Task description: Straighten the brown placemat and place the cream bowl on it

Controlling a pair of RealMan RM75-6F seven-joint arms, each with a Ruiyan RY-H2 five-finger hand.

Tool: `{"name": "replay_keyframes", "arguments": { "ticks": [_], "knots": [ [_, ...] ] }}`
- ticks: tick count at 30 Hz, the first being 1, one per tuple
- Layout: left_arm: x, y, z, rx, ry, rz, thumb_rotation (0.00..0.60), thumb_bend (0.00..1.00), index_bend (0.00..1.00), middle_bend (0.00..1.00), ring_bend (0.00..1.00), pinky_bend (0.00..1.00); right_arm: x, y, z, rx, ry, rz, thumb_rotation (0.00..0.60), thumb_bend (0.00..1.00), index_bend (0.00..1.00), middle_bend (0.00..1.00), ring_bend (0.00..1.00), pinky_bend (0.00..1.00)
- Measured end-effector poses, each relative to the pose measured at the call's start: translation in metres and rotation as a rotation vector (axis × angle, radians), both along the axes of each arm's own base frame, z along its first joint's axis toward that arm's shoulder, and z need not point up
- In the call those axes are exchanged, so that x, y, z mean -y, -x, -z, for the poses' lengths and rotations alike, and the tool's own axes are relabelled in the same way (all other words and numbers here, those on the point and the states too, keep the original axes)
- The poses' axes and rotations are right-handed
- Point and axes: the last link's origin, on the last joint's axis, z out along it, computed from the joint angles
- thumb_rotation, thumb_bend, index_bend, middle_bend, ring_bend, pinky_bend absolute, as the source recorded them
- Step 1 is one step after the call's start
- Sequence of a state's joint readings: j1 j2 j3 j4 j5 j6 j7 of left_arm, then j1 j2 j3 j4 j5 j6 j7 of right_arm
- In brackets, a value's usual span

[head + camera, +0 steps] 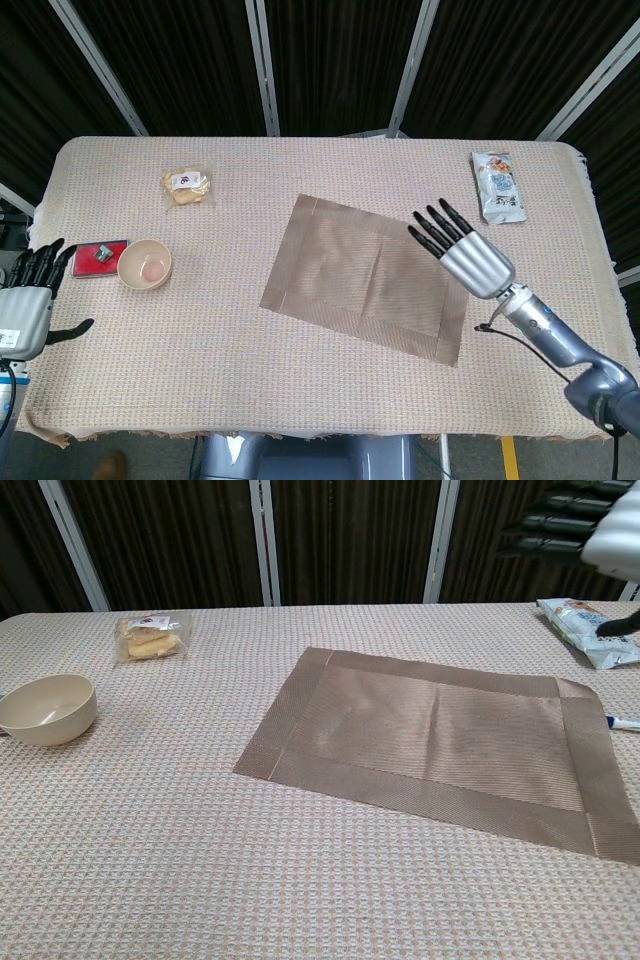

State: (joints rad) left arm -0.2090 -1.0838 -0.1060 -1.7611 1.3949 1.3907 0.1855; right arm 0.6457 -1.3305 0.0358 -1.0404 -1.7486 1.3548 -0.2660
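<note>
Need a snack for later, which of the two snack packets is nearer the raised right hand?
The white printed packet by the far right corner, near the right hand; the clear cookie bag lies far left.

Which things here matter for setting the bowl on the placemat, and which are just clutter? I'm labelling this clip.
For the job:
- brown placemat, flat at mid-table
- cream bowl, near the left edge, off the mat
- right hand, raised, holding nothing
- left hand, empty, by the bowl

Lying about:
- cookie bag
- snack packet
- red box
- marker pen
</note>
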Motion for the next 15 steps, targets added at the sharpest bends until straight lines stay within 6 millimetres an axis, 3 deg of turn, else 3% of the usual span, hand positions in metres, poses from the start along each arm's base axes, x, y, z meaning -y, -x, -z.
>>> {"name": "replay_keyframes", "arguments": {
  "ticks": [6,11,15],
  "knots": [
    [-0.014,-0.013,0.021,0.075,0.104,0.092,0.6,0.0,0.07,0.0,0.0,0.0,-0.049,0.014,-0.021,0.346,-0.008,0.196,0.6,0.0,0.0,0.0,0.0,0.0],
    [-0.041,-0.042,0.058,0.135,0.254,0.233,0.6,0.0,0.15,0.0,0.0,0.0,-0.101,0.03,-0.039,0.578,0.024,0.371,0.6,0.0,0.0,0.0,0.0,0.0],
    [-0.059,-0.063,0.09,0.134,0.346,0.293,0.6,0.0,0.19,0.0,0.0,0.0,-0.129,0.039,-0.041,0.66,0.035,0.461,0.6,0.0,0.0,0.0,0.0,0.0]
  ]
}}
